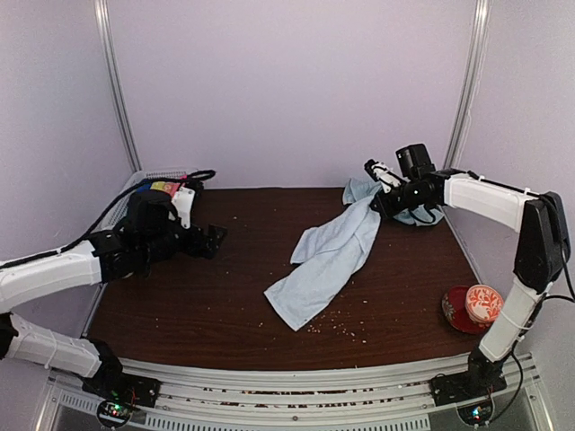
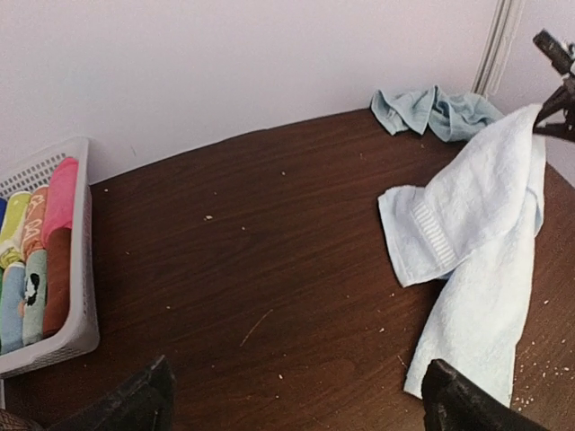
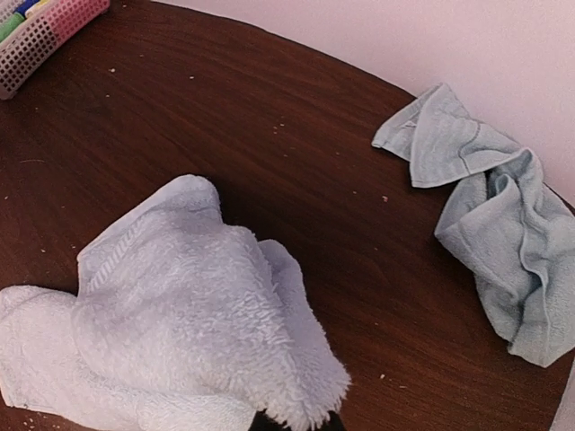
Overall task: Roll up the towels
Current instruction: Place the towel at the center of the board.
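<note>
right gripper [image 1: 379, 190] clamped on towel [image 1: 328, 256] end, holding it raised; left gripper [image 1: 214, 239] fingers apart, moving. next: lay towel flat for rolling.

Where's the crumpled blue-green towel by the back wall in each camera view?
Top external: the crumpled blue-green cloth towel sits right of centre, towards the back.
Left wrist: upper right.
Right wrist: right side.
Shared landmark: the long pale-blue terry towel beside it.

White basket [image 2: 88, 269] of coloured rolls [image 2: 61, 193] at left, red tin [image 1: 472, 307] at right.
</note>
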Tool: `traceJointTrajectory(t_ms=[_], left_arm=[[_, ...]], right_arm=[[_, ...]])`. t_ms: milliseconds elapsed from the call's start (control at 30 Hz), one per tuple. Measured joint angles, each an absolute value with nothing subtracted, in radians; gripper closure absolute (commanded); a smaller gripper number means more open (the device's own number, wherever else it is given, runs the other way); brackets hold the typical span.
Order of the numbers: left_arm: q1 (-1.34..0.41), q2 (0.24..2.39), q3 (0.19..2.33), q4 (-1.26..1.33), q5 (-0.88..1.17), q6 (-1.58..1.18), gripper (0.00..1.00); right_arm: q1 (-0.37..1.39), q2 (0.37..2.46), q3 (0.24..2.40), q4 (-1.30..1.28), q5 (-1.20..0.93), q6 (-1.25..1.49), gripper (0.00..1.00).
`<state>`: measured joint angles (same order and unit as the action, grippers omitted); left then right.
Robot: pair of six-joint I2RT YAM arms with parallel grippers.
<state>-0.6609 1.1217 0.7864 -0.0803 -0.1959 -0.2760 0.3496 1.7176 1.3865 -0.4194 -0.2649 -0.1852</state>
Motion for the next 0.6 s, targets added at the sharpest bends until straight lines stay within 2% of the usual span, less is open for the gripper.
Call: traceJointTrajectory(t_ms=[67,167,300,433,500,600], left_arm=[[-0.719,1.222,0.819,-0.056,-0.259,-0.273,0.02],[-0.758,1.351,0.862,-0.014,-0.318,-0.255,0.02],[-0.775,1.473,0.883,0.084,-0.335,-0.207,0.02],[-0.776,1.474,0.861,0.196,-0.303,-0.152,0.02],[-0.776,1.453,0.834,0.256,-0.292,-0.126,0.02],[-0.776,1.419,0.783,0.33,-0.291,-0.105,0.02]], right_arm=[[0.323,1.705,1.378,-0.422,-0.236,-0.189,1.0],[0.298,1.706,1.356,-0.422,-0.18,-0.198,0.88],[0.286,1.71,1.316,-0.423,-0.068,-0.237,0.54],[0.299,1.696,1.267,-0.401,0.001,-0.306,0.27],[0.324,1.665,1.219,-0.381,0.02,-0.357,0.21],[0.4,1.6,1.154,-0.36,0.039,-0.431,0.22]])
